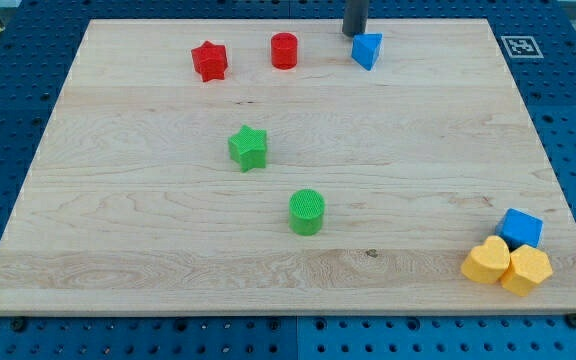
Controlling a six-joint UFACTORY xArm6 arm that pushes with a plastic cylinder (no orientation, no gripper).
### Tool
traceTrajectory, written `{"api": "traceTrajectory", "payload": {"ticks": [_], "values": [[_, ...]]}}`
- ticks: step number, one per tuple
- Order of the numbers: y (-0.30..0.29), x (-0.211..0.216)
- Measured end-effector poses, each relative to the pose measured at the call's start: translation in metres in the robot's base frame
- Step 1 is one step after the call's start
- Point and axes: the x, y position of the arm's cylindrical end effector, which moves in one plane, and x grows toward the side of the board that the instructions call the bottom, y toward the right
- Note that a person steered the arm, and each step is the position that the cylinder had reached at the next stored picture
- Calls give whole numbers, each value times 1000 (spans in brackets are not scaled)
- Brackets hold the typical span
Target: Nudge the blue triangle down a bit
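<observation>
A: Where is the blue triangular block (367,50)?

B: At the far edge of the pale wooden counter (288,215), right of centre. My tip (354,35), the lower end of the straight dark rod, sits just behind its far left corner, touching it or very nearly so; I cannot tell which.

A: Are the fingers wide or narrow?

B: There are no fingers here, only the rod, so nothing is held.

A: What is closest to the triangle?

B: To its left, along the same far row, a red cylinder block (284,50), then a red star block (209,61) further left. Both stand apart from the triangle.

A: And nearer?

B: A green star block (248,148) lies left of the middle, and a green cylinder block (307,212) nearer still, slightly to its right.

A: Anything else?

B: At the near right corner a blue cube block (521,229) touches a yellow heart block (486,262) and another yellow block (527,270), perhaps hexagonal. A small black-and-white square marker (518,46) sits beyond the far right corner.
</observation>
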Motion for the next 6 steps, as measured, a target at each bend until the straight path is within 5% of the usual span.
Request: {"api": "traceTrajectory", "payload": {"ticks": [6], "values": [[-39, 29]]}}
